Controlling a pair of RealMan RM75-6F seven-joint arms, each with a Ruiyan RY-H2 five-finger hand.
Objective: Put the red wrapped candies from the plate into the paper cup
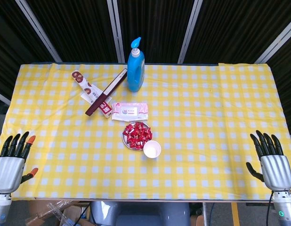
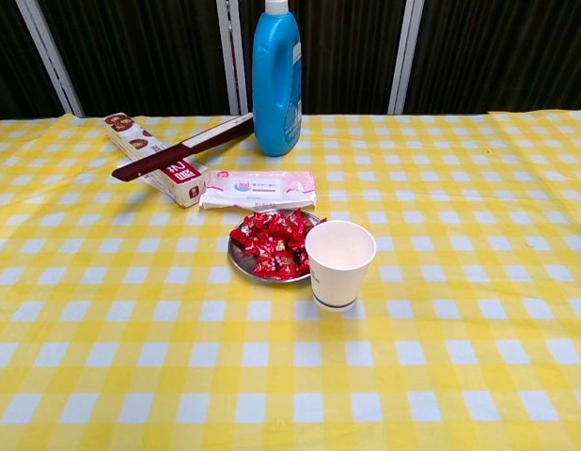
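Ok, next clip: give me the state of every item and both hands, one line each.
paper cup: upright, empty, touching the plate's edge.
plate: piled with candies.
red wrapped candies: all on the plate, none in the cup.
blue bottle: upright, pump top on.
wipes pack: lying flat, closed.
long box: lying flat, dark box across it.
left hand: open, fingers apart, holding nothing.
right hand: open, holding nothing.

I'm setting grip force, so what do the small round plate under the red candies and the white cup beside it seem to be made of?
The small round plate looks like metal, probably stainless steel: its rim is grey and shiny. The white cup looks like thin matte paper, with a rolled lip and a dark band near its base. The red wrapped candies show glossy, crinkled wrappers, likely foil or plastic film.
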